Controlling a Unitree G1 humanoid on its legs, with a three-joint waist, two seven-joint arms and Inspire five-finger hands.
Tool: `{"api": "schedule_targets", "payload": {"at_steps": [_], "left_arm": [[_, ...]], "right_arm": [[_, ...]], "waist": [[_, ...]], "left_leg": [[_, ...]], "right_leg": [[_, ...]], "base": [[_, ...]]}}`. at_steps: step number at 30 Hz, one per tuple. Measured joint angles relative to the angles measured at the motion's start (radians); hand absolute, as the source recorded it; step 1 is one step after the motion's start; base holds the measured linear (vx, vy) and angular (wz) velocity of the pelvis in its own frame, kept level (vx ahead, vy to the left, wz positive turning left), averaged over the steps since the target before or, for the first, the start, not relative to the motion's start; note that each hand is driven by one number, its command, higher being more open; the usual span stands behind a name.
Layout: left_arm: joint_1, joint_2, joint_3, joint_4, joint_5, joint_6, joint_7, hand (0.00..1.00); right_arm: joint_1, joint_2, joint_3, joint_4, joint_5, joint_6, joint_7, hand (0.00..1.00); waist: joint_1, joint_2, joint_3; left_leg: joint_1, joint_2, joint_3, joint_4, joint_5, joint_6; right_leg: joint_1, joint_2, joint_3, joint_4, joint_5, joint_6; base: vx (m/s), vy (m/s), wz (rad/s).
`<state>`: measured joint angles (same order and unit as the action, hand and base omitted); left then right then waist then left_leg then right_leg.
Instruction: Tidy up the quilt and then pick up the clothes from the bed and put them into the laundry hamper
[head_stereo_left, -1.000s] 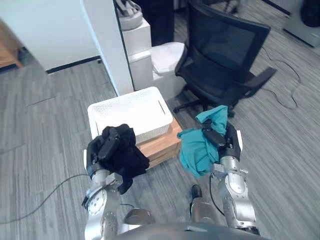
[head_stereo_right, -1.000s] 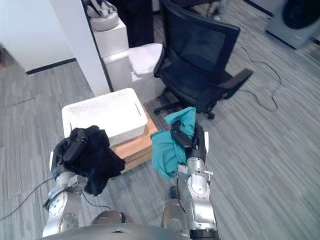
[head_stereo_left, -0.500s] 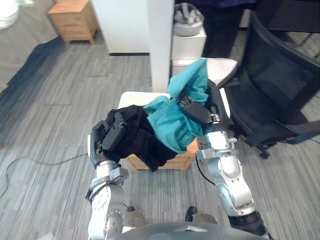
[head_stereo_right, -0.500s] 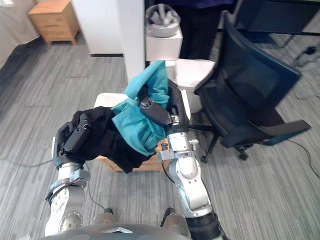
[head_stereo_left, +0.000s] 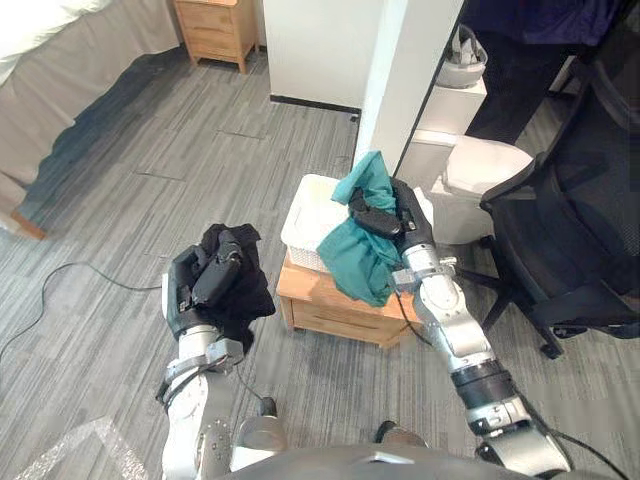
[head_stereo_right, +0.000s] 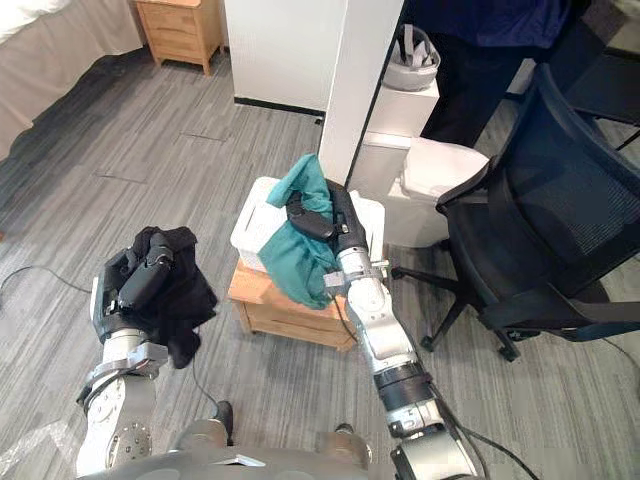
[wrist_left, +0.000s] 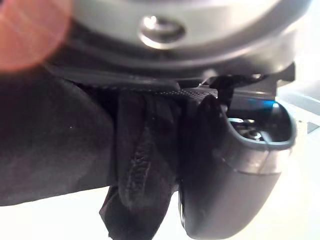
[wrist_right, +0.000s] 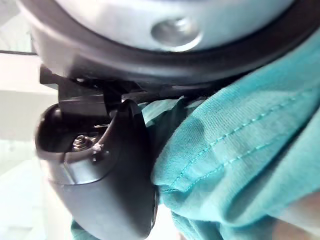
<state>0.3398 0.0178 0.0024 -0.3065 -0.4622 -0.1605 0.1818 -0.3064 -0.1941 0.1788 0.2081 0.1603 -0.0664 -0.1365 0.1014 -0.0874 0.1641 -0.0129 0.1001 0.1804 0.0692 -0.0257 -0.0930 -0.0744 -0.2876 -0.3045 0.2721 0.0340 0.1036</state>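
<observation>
The teal garment (head_stereo_left: 355, 265) hangs bunched in the right hand (head_stereo_left: 403, 218), whose fingers and thumb are clamped on it, and it hides the 3 o'clock side of the white laundry hamper (head_stereo_left: 305, 215). The hamper sits on a low wooden stand (head_stereo_left: 325, 310). At 8 o'clock from it, the left hand (head_stereo_left: 200, 290) is clenched round a black garment (head_stereo_left: 255, 300), its fingertips buried in cloth.

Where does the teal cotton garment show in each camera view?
Left eye view: teal cotton garment at centre, hanging in front of the white perforated hamper.
Right eye view: at centre, in front of the same hamper.
Right wrist view: bunched against the thumb.
Left wrist view: black cloth garment in the left hand.
Shared landmark: the dark right hand curled round it.
</observation>
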Motion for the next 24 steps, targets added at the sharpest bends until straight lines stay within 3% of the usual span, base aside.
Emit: {"api": "schedule_targets", "payload": {"at_steps": [4,5,6,7,9,11,16,17,19,22,24], "left_arm": [[-0.04,0.035,0.004,0.0,-0.008,0.0,-0.004,0.0],[-0.048,0.037,0.005,0.0,-0.009,0.0,-0.01,0.0],[-0.054,0.039,0.006,0.001,-0.022,0.0,-0.023,0.0],[-0.059,0.046,0.024,-0.003,-0.047,-0.004,-0.044,0.0],[-0.054,0.049,0.042,-0.003,-0.054,-0.01,-0.054,0.0],[-0.024,0.046,0.061,-0.01,-0.082,-0.009,-0.068,0.0],[-0.009,0.038,0.072,-0.013,-0.085,-0.009,-0.105,0.0],[-0.014,0.039,0.075,-0.014,-0.086,-0.009,-0.117,0.0],[-0.018,0.04,0.077,-0.014,-0.086,-0.009,-0.121,0.0],[-0.039,0.049,0.078,-0.014,-0.121,-0.012,-0.126,0.0],[-0.047,0.08,0.081,-0.014,-0.134,-0.013,-0.128,0.0]], "right_arm": [[-0.083,-0.04,-0.064,0.033,0.001,0.007,-0.024,0.0],[-0.111,-0.059,-0.086,0.042,0.001,0.007,-0.027,0.0],[-0.137,-0.08,-0.115,0.055,0.001,0.006,-0.03,0.0],[-0.165,-0.096,-0.144,0.065,0.003,0.006,-0.039,0.0],[-0.192,-0.108,-0.152,0.066,0.003,0.006,-0.044,0.0],[-0.229,-0.124,-0.152,0.069,0.005,0.006,-0.043,0.0],[-0.277,-0.144,-0.145,0.161,0.006,0.007,-0.038,0.0],[-0.301,-0.176,-0.134,0.185,0.006,0.007,-0.028,1.0],[-0.322,-0.205,-0.13,0.2,0.006,0.007,-0.022,1.0],[-0.378,-0.295,-0.132,0.27,0.01,0.007,-0.019,1.0],[-0.405,-0.318,-0.134,0.317,0.013,0.007,-0.017,1.0]], "waist": [[-0.022,0.002,0.021],[-0.029,0.014,0.038],[-0.03,0.027,0.049],[-0.023,0.007,0.06],[-0.015,0.001,0.072],[-0.014,0.018,0.082],[-0.014,0.02,0.086],[-0.015,0.025,0.09],[-0.016,0.034,0.1],[-0.023,0.08,0.129],[-0.019,0.097,0.137]], "left_leg": [[-0.049,0.018,-0.056,0.011,0.017,0.018],[-0.048,0.026,-0.076,0.002,0.027,0.022],[-0.048,0.034,-0.096,-0.019,0.044,0.017],[-0.052,0.012,-0.112,-0.033,0.057,0.008],[-0.054,-0.003,-0.112,-0.041,0.063,0.0],[-0.07,0.013,-0.107,-0.057,0.077,-0.016],[-0.069,0.042,-0.086,-0.135,0.12,-0.035],[-0.084,0.042,-0.081,-0.154,0.133,-0.037],[-0.103,0.042,-0.087,-0.154,0.14,-0.039],[-0.158,0.044,-0.14,-0.154,0.167,-0.04],[-0.188,0.051,-0.163,-0.154,0.181,-0.042]], "right_leg": [[0.004,0.032,0.012,-0.044,0.065,-0.009],[-0.007,0.034,0.031,-0.021,0.063,-0.009],[-0.009,0.064,0.091,-0.054,0.014,-0.021],[0.008,0.081,0.139,-0.127,0.034,-0.007],[0.014,0.071,0.134,-0.144,0.007,0.011],[0.012,0.09,0.13,-0.186,0.005,0.015],[-0.021,0.122,0.14,-0.213,0.007,0.02],[-0.038,0.124,0.139,-0.226,0.008,0.02],[-0.054,0.125,0.136,-0.226,0.008,0.021],[-0.071,0.128,0.086,-0.226,0.007,0.023],[-0.086,0.135,0.064,-0.226,0.007,0.023]], "base": [[0.02,0.039,0.29],[0.02,0.003,0.62],[0.02,-0.039,0.64],[0.01,-0.096,0.5],[0.02,-0.095,0.13],[0.02,-0.106,-0.1],[-0.02,-0.082,-0.14],[-0.05,-0.036,-0.11],[-0.06,-0.021,0.08],[-0.07,-0.023,0.4],[-0.05,-0.044,0.35]]}}
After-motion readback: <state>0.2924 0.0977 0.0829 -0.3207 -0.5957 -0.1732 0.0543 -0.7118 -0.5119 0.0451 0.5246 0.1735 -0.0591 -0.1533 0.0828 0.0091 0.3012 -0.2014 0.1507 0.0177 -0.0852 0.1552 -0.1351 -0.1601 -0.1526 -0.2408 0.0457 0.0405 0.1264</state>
